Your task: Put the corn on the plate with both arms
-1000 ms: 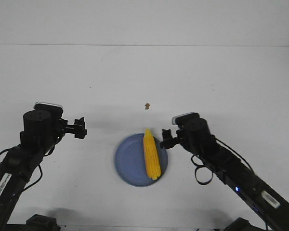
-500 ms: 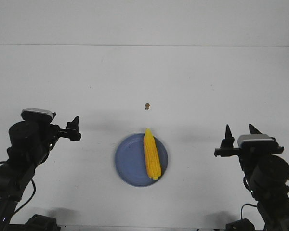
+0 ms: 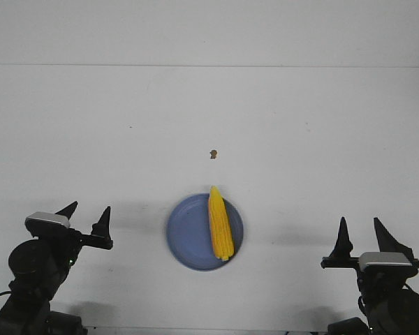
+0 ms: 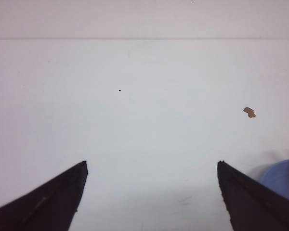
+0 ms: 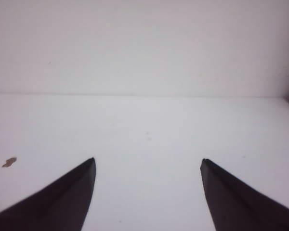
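Observation:
The yellow corn (image 3: 220,223) lies on the right half of the periwinkle-blue plate (image 3: 188,234), its pointed end away from me. My left gripper (image 3: 88,211) is open and empty at the near left, well clear of the plate. My right gripper (image 3: 359,229) is open and empty at the near right, also well clear. In the left wrist view the gripper (image 4: 151,164) is open over bare table, and a bit of the plate's rim (image 4: 282,178) shows beside one finger. In the right wrist view the gripper (image 5: 148,161) is open over bare table; the corn is out of view there.
A tiny brown speck (image 3: 212,153) lies on the white table beyond the plate; it also shows in the left wrist view (image 4: 249,112) and the right wrist view (image 5: 9,162). The table's far edge meets a white wall.
Both arms have pulled back toward me and away from the plate. The right gripper, close beside the corn a second ago, is now far off at the near right. The corn stays on the plate.

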{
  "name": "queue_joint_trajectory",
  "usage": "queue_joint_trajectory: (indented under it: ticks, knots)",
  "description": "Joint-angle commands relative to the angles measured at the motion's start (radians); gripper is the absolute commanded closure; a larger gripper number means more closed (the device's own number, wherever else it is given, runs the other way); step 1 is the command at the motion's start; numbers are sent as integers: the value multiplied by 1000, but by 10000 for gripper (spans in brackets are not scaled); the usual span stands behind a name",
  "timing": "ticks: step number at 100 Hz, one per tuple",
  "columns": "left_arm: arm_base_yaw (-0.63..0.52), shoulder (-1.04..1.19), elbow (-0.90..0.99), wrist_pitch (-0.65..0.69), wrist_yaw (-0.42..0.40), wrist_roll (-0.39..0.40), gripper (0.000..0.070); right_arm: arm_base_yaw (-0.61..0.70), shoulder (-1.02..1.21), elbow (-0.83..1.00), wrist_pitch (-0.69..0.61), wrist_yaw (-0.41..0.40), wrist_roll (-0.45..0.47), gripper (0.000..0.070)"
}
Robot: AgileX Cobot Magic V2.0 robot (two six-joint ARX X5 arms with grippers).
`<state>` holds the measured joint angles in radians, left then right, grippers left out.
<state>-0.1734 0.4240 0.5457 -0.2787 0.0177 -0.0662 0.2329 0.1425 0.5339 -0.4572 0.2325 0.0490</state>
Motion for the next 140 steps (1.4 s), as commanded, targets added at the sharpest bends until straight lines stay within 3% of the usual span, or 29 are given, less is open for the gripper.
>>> queue_joint_trajectory:
  ticks: [1,6,11,17,21,24,118,140]
  knots:
    - [-2,-6,10,15,-2,-3,173,2,3,6,5,7,6,243]
    - [-2,-15,10,20,-2,-3,224,2,3,6,5,0,6,268]
    - [-2,-20,10,22,-2,-3,345,2,3,6,5,0,6,337]
    - [-2,-21,10,24,-2,-3,524,2,3,6,5,1,6,497]
    - [-2,-21,10,23,-2,-3,641,2,3,6,5,1,6,642]
    - [-2,-21,10,21,-2,-7,700,2,3,6,5,2,6,700]
    - [-2,-21,10,19,-2,-25,688,2,3,6,6,4,6,700]
    - [2,-72,-4,48,-4,8,688,2,3,6,6,4,6,700]
